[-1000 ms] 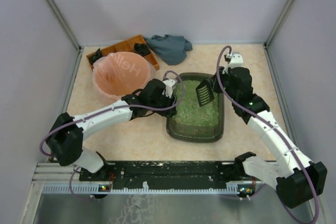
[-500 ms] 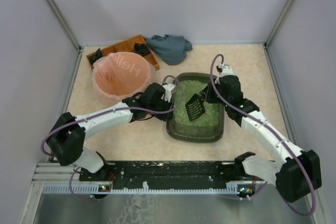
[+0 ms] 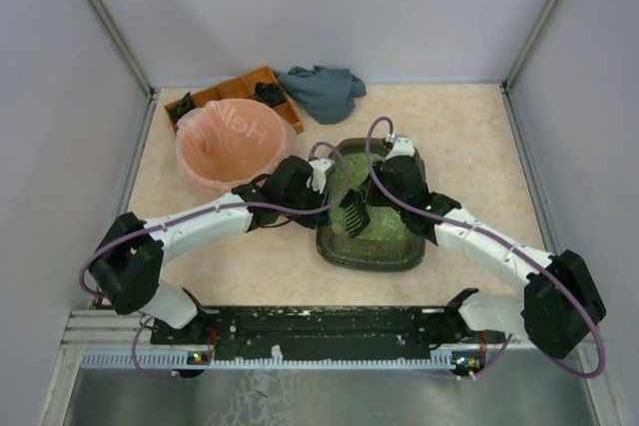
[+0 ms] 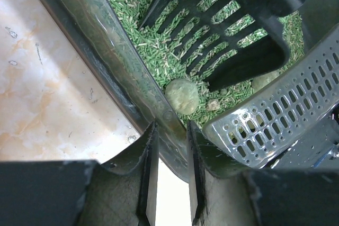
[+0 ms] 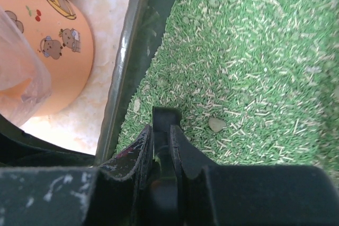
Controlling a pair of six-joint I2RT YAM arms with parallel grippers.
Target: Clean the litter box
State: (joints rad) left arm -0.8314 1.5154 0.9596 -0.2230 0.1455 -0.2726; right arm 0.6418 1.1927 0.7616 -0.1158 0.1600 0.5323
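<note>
Both arms reach in from the near edge of the table (image 3: 469, 137) and meet over the litter box (image 3: 369, 256), which lies right of centre with its long sides running near to far and pale green granules (image 5: 254, 62) covering its floor

The left gripper (image 4: 170, 168) sits at the box's left wall, a little nearer than its middle. Its fingers (image 4: 148, 162) stand narrow astride that wall, one outside over the table and one inside over the granules, each pressed against the plastic

Just inside the wall, beyond those fingers, a rounded pale green clump (image 4: 181, 95) lies on the granules. The black slotted scoop (image 4: 233, 25) hangs tilted above it, its blade end close to the clump; the pictures do not settle whether they touch

The right gripper (image 5: 161, 146) comes in from the right over the box, its jaws clamped tight on the scoop's black handle, the blade pointing left and near into the box

Left of the box and just apart from it stands the round pink bin (image 3: 232, 142) with a pink bag lining it

At the far left, behind the bin, the orange tray (image 3: 245, 82) holds small dark items too small to make out. A crumpled grey cloth (image 3: 321, 90) lies just right of it, near the back wall
</note>
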